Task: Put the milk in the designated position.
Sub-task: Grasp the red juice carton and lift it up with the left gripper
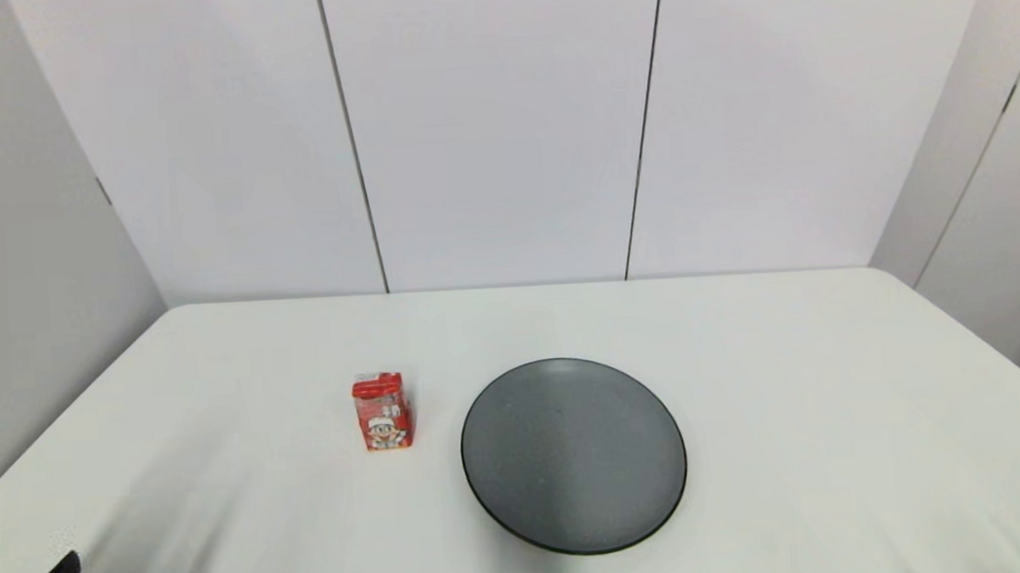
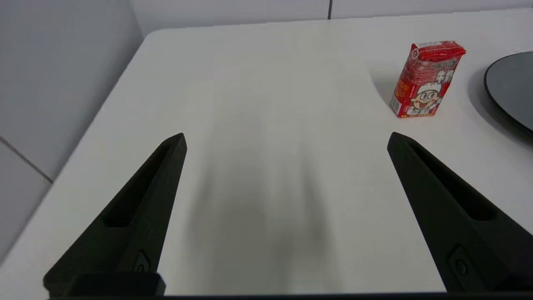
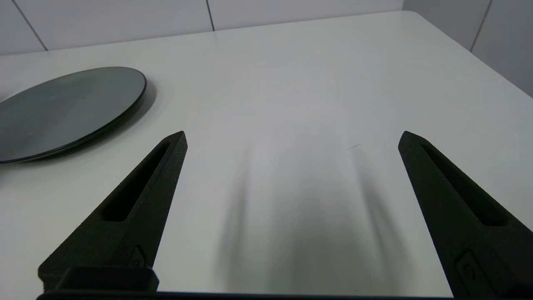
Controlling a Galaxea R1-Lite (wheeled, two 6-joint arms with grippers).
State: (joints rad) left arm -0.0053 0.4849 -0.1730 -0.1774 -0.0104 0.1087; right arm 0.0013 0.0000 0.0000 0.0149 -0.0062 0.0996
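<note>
Head view: the milk stands upright on the white surface, just left of a dark grey plate, not touching it. Left wrist view: the left gripper, fingers spread and holding nothing, hangs over bare surface, the milk ahead beside the plate's rim. Right wrist view: the right gripper, likewise spread wide and unladen, hovers beside the plate.

Head cam looks down at table; wrist cams low; all share plate.
</note>
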